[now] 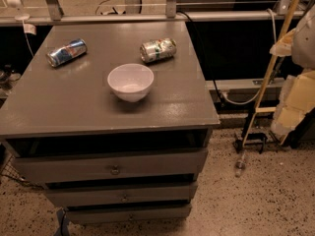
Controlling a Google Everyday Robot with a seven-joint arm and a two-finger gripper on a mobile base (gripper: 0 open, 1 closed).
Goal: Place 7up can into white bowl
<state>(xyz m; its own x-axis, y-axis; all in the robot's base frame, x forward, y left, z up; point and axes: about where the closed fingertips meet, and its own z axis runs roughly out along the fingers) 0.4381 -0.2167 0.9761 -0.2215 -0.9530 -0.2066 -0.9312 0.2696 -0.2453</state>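
The 7up can [158, 50] lies on its side on the grey cabinet top [74, 107], at the back right of centre. It is silver with a green and white label. The white bowl [130, 81] stands upright and empty in the middle of the top, just in front and to the left of the can, not touching it. My gripper is in view. Its open, cream-coloured fingers show at the right edge, off to the side of the cabinet and well away from the can.
A blue and silver can [66, 52] lies on its side at the back left of the top. The cabinet has drawers [113, 167] below. A railing [147, 17] runs behind. A yellow pole [272, 65] and a black clamp [252, 142] stand on the floor at right.
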